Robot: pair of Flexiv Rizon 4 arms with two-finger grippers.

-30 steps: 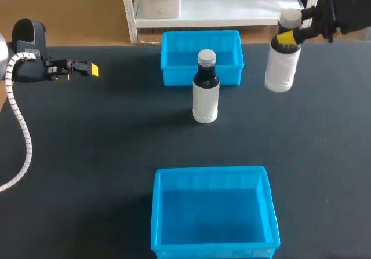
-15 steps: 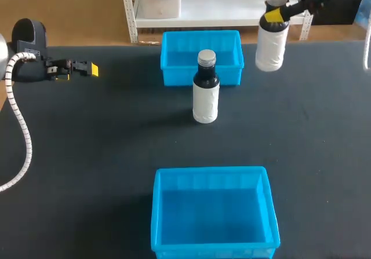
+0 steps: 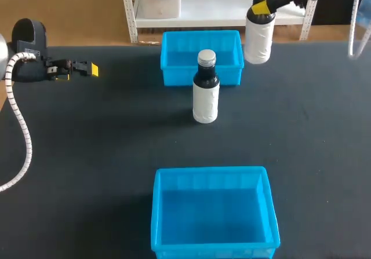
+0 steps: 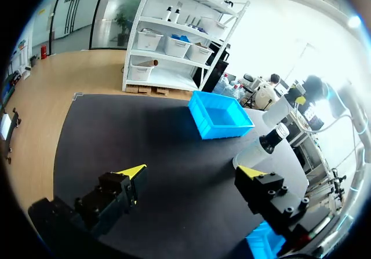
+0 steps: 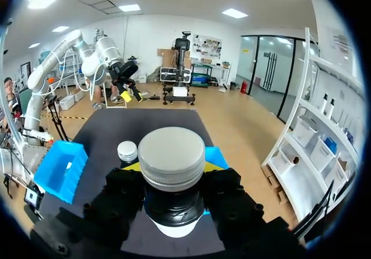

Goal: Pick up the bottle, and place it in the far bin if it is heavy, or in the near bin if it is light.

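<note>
Bench: a dark, matte bench (image 3: 104, 154) carries two bins and one standing bottle.
Far bin: an open bright blue plastic bin (image 3: 177, 59) at the bench's far edge, near the middle.
Near bin: a larger bright blue plastic bin (image 3: 213, 212) at the near edge, in line with the far one and well apart from it.
Standing bottle: a white-bodied bottle with a dark neck and a grey screw cap (image 3: 205, 91) stands upright on the bench between the bins. It is just in front of the far bin's near wall, with no hand touching it.
Carried bottle: a second white bottle with a dark neck and a grey cap (image 3: 258, 39) hangs upright in the air beside the far bin's right end, outside its walls. It is apart from the standing bottle.
Right hand: the right hand (image 3: 262, 8) comes in from the far right corner. Its yellow-tipped fingers are clamped on the carried bottle's dark neck from both sides, just under the cap, which fills the middle of the right wrist view.
Left hand: the left hand (image 3: 90, 69) is over the bench's far left part, pointing toward the bins and well apart from them. Its fingers are spread wide with nothing between them.
</note>
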